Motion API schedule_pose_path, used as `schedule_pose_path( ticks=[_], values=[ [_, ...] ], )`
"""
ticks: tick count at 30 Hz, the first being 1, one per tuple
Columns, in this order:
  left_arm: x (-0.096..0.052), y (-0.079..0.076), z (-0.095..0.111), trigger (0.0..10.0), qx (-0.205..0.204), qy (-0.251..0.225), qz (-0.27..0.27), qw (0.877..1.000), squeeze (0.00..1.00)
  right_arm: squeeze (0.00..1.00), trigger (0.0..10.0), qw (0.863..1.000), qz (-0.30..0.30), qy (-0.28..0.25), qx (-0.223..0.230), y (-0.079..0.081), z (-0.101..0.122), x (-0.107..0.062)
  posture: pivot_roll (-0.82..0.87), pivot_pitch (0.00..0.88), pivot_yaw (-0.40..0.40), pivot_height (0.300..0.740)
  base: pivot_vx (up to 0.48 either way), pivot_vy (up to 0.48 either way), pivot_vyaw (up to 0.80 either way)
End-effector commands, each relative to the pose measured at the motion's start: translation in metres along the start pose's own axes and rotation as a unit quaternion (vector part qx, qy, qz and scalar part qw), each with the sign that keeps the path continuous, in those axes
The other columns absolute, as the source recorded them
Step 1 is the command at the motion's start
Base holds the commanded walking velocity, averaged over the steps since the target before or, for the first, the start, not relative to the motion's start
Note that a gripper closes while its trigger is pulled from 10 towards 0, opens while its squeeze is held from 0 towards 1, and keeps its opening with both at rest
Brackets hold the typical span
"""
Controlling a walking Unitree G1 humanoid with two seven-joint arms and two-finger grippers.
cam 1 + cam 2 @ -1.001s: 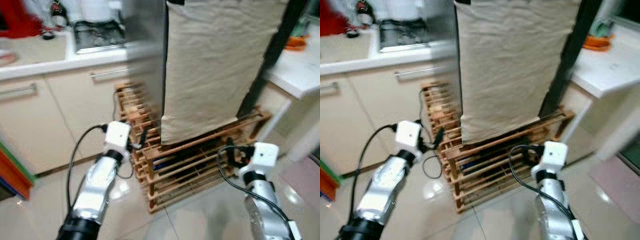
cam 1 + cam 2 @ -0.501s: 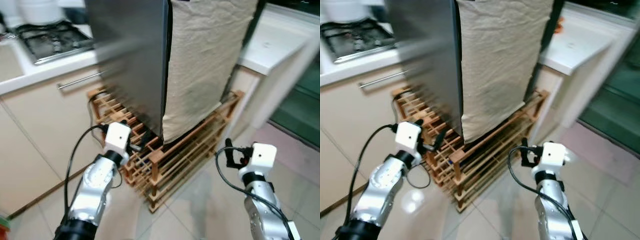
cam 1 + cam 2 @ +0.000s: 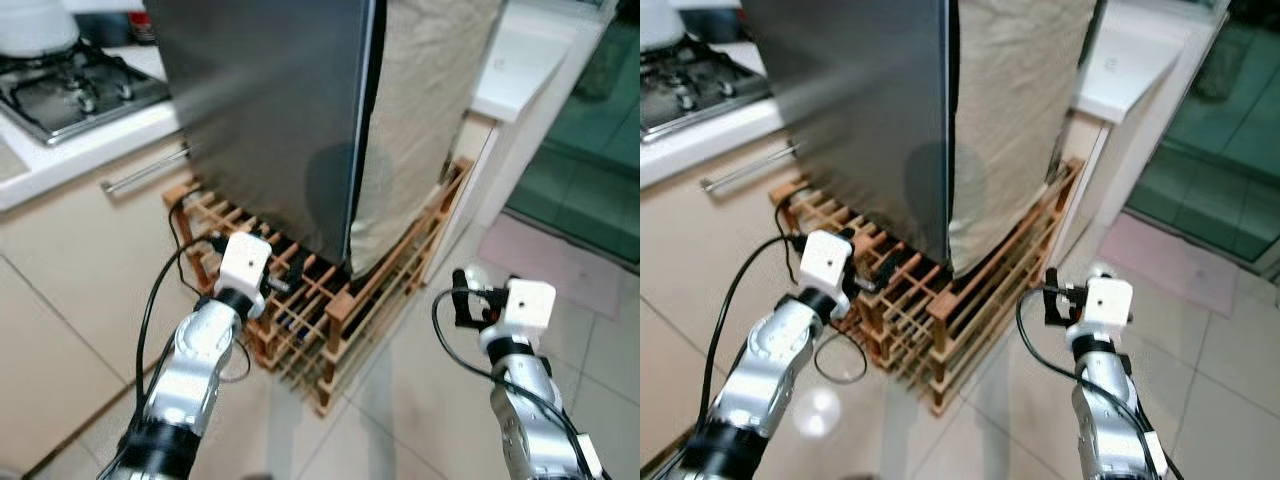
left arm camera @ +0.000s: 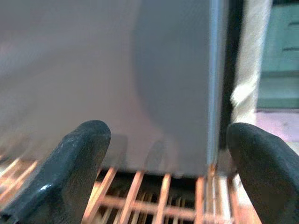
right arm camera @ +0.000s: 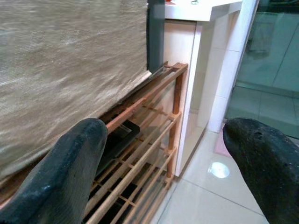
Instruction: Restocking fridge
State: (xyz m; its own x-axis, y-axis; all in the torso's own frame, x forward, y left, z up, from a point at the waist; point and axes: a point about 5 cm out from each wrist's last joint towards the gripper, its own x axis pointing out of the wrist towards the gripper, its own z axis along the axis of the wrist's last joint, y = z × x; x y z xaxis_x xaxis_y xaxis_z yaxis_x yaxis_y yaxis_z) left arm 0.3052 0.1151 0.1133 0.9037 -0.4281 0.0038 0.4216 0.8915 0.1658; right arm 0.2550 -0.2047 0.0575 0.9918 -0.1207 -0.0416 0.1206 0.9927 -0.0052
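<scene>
**A:** What do the head cameras show?

**B:** A kitchen with a pale, glossy tiled floor (image 3: pixel 590 330). A tall fridge (image 3: pixel 270 110) with a dull grey steel side stands on a low wooden slatted rack (image 3: pixel 330 310). A beige cloth (image 3: pixel 420 100) hangs down the fridge's other face, ending just above the rack. To the robot's left a white worktop (image 3: pixel 90 140) carries a gas hob (image 3: pixel 70 90), with cream cabinet fronts and a long bar handle (image 3: pixel 145 170) beneath. To the right a second white worktop (image 3: pixel 520 70) juts out beside the fridge, and past it lie green-tinted floor tiles and a pinkish mat (image 3: pixel 565 275).

**A:** And the arms?

**B:** Both silver arms reach forward. The left gripper (image 3: pixel 275 275) is low, just beside the rack under the fridge's steel side. The right gripper (image 3: pixel 1052 300) hangs over bare floor, apart from the rack's corner.

**A:** The left wrist camera?

**B:** It is blurred. Two black fingers (image 4: pixel 70 168) stand wide apart with nothing between them; beyond are the grey steel side, its bright front edge, and rack slats (image 4: pixel 163 196) below.

**A:** The right wrist camera?

**B:** Its jaws are also spread wide and hold nothing. One finger (image 5: pixel 70 172) shows in front of the cloth, the other over the floor. Between them are the rack's several slatted tiers, something dark and flat (image 5: pixel 119 137) on the rack, and a white cabinet side (image 5: pixel 196 79) under the worktop.
</scene>
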Motion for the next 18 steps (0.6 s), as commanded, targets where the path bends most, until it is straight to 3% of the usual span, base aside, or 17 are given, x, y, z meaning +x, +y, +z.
schedule_pose_path(
  ticks=[1,6,14,18],
  values=[
    [0.005,-0.006,0.009,10.0,-0.001,-0.011,-0.017,1.0,0.0,0.0,10.0,1.0,-0.008,-0.002,-0.005,-0.006,0.0,0.001,0.1,0.0,0.003,0.732,0.0,0.0,0.0],
    [0.018,-0.01,0.027,10.0,-0.024,-0.033,-0.036,0.999,0.0,0.0,10.0,1.0,-0.009,-0.004,-0.007,-0.006,0.002,0.004,0.1,0.0,0.0,0.732,0.0,0.0,0.0],
    [0.035,-0.026,0.046,10.0,-0.027,-0.049,-0.071,0.996,0.0,0.0,10.0,1.0,-0.006,-0.006,-0.01,-0.005,0.002,0.006,0.09,0.0,-0.004,0.732,0.0,0.0,0.0],
    [0.046,-0.036,0.055,10.0,-0.054,-0.045,-0.096,0.993,0.0,0.0,10.0,1.0,-0.006,-0.007,-0.01,-0.005,0.002,0.006,0.09,0.0,-0.006,0.732,0.0,0.0,0.0]
  ],
)
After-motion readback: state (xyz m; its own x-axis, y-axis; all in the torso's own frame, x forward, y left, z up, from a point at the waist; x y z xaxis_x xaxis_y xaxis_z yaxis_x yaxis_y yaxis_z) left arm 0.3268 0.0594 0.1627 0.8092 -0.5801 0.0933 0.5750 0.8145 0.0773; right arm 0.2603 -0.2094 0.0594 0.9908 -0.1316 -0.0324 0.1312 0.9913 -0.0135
